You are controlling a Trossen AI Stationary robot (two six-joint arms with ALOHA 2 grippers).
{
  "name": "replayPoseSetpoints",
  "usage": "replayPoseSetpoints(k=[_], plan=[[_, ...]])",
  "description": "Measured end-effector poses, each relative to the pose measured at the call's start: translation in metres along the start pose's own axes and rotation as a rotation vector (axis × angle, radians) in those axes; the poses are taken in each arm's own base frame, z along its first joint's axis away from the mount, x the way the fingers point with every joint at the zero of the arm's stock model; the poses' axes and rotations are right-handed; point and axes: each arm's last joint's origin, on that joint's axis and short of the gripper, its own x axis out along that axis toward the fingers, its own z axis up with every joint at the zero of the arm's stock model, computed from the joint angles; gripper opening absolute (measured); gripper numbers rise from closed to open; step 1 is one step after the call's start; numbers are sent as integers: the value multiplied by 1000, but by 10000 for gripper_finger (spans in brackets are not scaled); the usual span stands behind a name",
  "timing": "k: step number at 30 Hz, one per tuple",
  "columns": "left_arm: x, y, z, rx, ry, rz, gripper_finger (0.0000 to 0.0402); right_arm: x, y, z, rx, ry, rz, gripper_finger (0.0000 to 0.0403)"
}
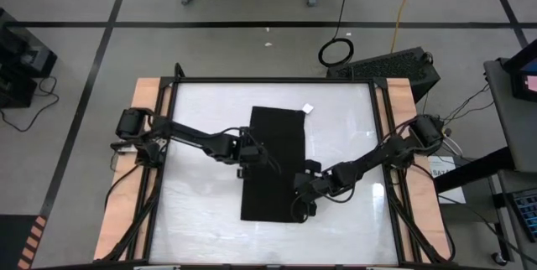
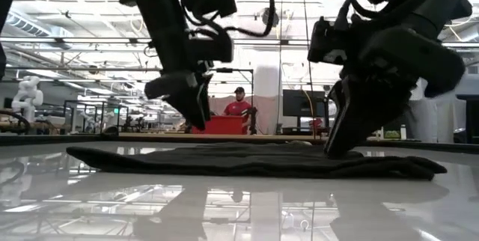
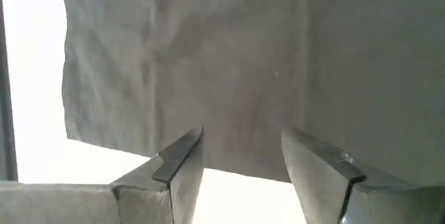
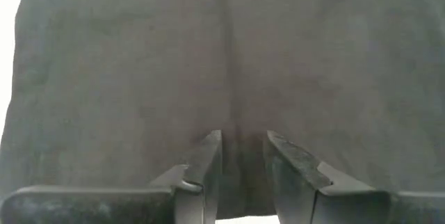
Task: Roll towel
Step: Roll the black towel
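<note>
White glossy table (image 1: 201,220) with wooden side strips (image 1: 132,169). Grey floor beyond it, marked with black tape lines. Black cable coil (image 1: 336,50) and dark case (image 1: 394,69) just past the far edge. Low view: person in a red shirt (image 2: 238,108) behind a red bin (image 2: 217,125).

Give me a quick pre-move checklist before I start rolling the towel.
1. Towel lying flat, folded into a long strip: ok.
2. Left gripper open over the towel's left edge: ok.
3. Right gripper open, tips down at the towel: ok.
4. Either gripper already pinching cloth: no.
5. White tag clear of both grippers, at the far corner: ok.
6. Roll started: not ok, no curl yet.
</note>
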Motion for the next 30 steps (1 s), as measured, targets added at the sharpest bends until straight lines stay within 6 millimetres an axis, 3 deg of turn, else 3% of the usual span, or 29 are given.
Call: replayPoseSetpoints(k=[12,23,30], plan=[[-29,-45,-5,62,4,-142,199,-15,6,8,-71,-75,49,109],[-64,-115,-12,236,-107,-232,199,-32,54,-4,-265,-217,217,173],[-91,-159,-16,306,-271,-281,199,-43,76,-19,-371,-293,199,180]])
